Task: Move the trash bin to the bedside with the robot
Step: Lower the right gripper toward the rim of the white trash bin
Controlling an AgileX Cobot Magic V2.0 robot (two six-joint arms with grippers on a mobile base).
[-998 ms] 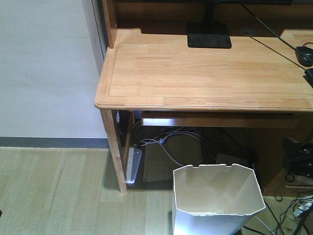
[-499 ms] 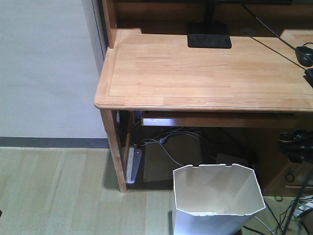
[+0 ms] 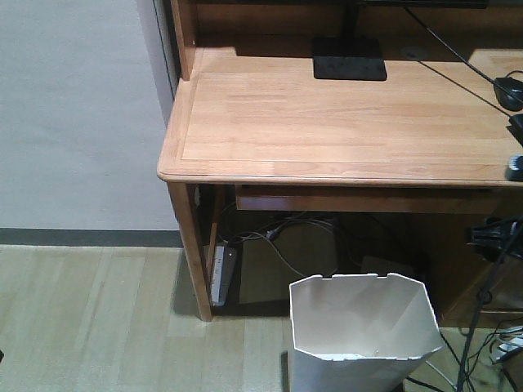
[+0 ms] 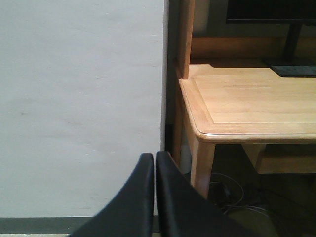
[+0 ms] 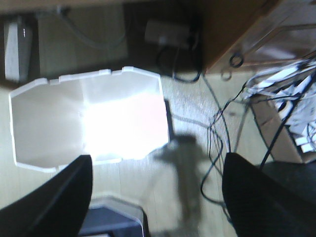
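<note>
The step in hand looks like the reach for the bin (image 3: 359, 314), with no grasp made yet. The bin stands upright on the floor (image 3: 98, 327) just in front of the desk, below the front edge of the tabletop (image 3: 327, 122) and to the right of the desk leg (image 3: 192, 245); no bed is in view. The right hand (image 5: 158, 163) hangs above the floor with its fingers spread wide and nothing between them. From its wrist view the bin's mouth lies ahead and to the left, so the hand is not over the rim yet. The left hand (image 4: 154, 163) is closed on nothing, fingers pressed together, and points at the wall (image 4: 79, 98) beside the desk corner, well away from the bin. The next move probably calls for the right hand to shift over the near rim and come down with one finger inside the wall and one outside, then close. After that the base would have to carry the bin off toward the bed. Loose cables (image 5: 217, 128) lie on the floor just right of the bin and could snag. Against the earlier frames, the bin has not moved, while the right arm (image 3: 493, 235) at the right edge of the front view sits lower than it did a second ago.
</note>
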